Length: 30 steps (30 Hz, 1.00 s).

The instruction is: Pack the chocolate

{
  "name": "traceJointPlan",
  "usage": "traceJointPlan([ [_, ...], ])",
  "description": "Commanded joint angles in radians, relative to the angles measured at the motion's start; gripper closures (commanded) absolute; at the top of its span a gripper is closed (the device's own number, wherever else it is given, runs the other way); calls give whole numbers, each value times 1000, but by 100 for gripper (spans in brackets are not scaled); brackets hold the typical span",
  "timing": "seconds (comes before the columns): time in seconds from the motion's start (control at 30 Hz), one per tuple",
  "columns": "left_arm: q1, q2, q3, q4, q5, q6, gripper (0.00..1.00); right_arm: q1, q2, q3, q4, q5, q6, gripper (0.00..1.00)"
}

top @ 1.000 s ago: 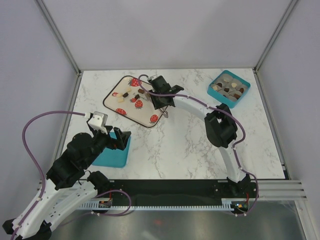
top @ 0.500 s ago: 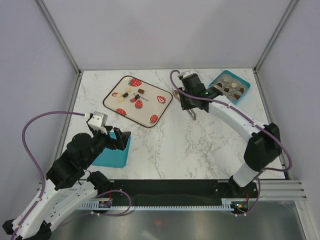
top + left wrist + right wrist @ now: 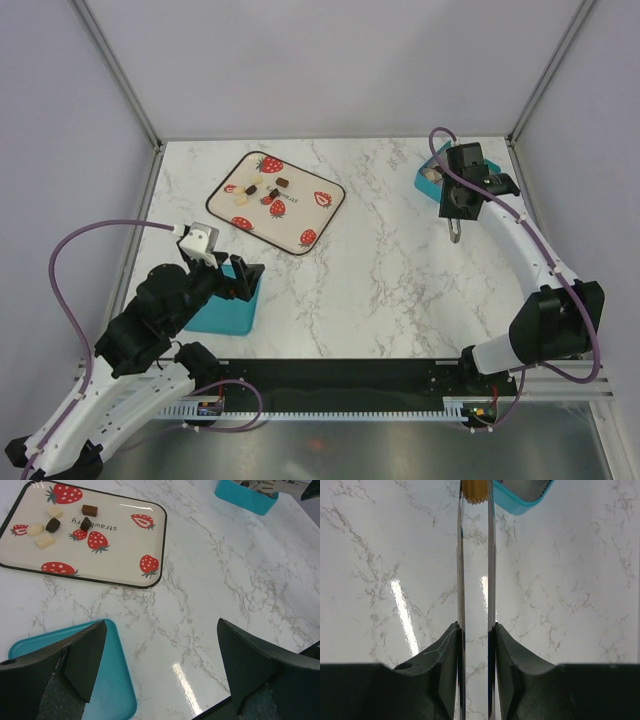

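Several small chocolate pieces [image 3: 262, 190], dark, light brown and cream, lie on the strawberry-print tray [image 3: 322, 212] at the back left. The left wrist view shows them too [image 3: 52, 525]. My right gripper [image 3: 456, 205] is shut on metal tongs [image 3: 476, 570]. The tongs' tips pinch one light-brown chocolate [image 3: 476, 491] right beside the near corner of the teal box [image 3: 520, 500]. That box [image 3: 427, 183] holds more pieces and is mostly hidden under the right wrist. My left gripper [image 3: 160, 665] is open and empty, over the edge of a teal lid [image 3: 107, 695].
The teal lid [image 3: 225, 312] lies flat at the near left, partly under the left arm. The white marble table [image 3: 380, 280] ends at grey walls and metal posts. The right arm arches along the right side of the table.
My right arm has swung with the tongs from the tray across the table to the teal box at the back right. The left arm has stayed put.
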Motion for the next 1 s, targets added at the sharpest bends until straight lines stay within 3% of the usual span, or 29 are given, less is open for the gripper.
traceJointPlan([
  [0.0, -4, 39, -8, 50, 35, 31, 0, -22, -9, 24, -19, 35, 36, 63],
  [0.23, -4, 118, 25, 14, 21, -66, 2, -41, 35, 132, -27, 29, 99, 63],
  [0.43, -3, 99, 126, -20, -54, -322, 2, -42, 110, 292, -93, 86, 123, 63],
  [0.7, -3, 273, 400, -215, -72, -291, 0, -91, 277, 533, -290, 42, 144, 62],
  [0.83, -4, 333, 413, -232, 18, -310, 1, -130, 331, 541, -315, -15, 136, 62],
  [0.97, -4, 365, 425, -234, 9, -301, 1, -168, 368, 525, -323, -50, 130, 62],
])
